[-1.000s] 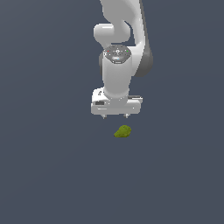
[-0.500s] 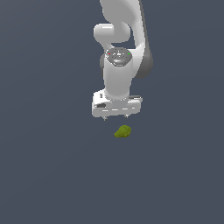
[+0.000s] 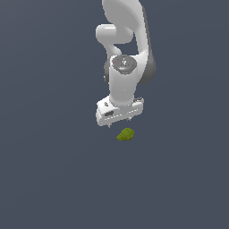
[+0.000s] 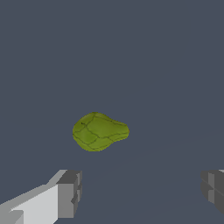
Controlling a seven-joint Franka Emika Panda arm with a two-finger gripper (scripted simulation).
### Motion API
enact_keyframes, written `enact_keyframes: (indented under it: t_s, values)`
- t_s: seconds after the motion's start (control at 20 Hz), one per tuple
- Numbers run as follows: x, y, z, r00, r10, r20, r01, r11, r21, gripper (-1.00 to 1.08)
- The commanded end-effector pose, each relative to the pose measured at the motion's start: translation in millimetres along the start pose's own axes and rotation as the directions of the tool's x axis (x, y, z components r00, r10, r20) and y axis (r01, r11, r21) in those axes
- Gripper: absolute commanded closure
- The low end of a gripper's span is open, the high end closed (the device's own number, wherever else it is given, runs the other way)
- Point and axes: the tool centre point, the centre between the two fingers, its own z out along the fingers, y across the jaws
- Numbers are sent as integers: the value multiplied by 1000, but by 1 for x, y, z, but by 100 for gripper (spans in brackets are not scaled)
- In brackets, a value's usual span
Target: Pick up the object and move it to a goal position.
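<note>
Pear-shaped olive-green lumpy object (image 3: 125, 134) lies on the grey floor, just off the white parallel gripper (image 3: 119, 123) toward the exterior view's bottom, not yet between its fingers (image 4: 68, 193). Jaws stand wide apart, empty. Judged: shift over the object before descending.

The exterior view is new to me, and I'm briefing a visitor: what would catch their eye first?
The tall white arm fills the upper middle of the exterior view, its gripper open and pointing down. Just below it lies the object, a small olive-green pear-shaped lump, the only colour on the plain dark grey floor. Nothing is gripped yet.
</note>
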Motion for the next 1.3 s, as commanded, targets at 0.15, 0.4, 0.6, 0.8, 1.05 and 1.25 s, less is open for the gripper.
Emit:
enact_keyframes:
  t_s: [0.15, 0.4, 0.6, 0.8, 1.05, 1.25]
  values:
    - [1, -4, 11, 986, -164, 1, 164, 986, -4, -92]
    - [2, -9, 21, 951, -309, 1, 309, 951, -6, -92]
    - [3, -12, 29, 907, -420, 1, 420, 907, -7, -92]
    - [4, -16, 37, 851, -525, 0, 525, 851, -8, -92]
    - [4, -22, 46, 763, -646, -2, 646, 763, -9, -92]
    - [5, -26, 53, 680, -733, -4, 733, 680, -10, -92]
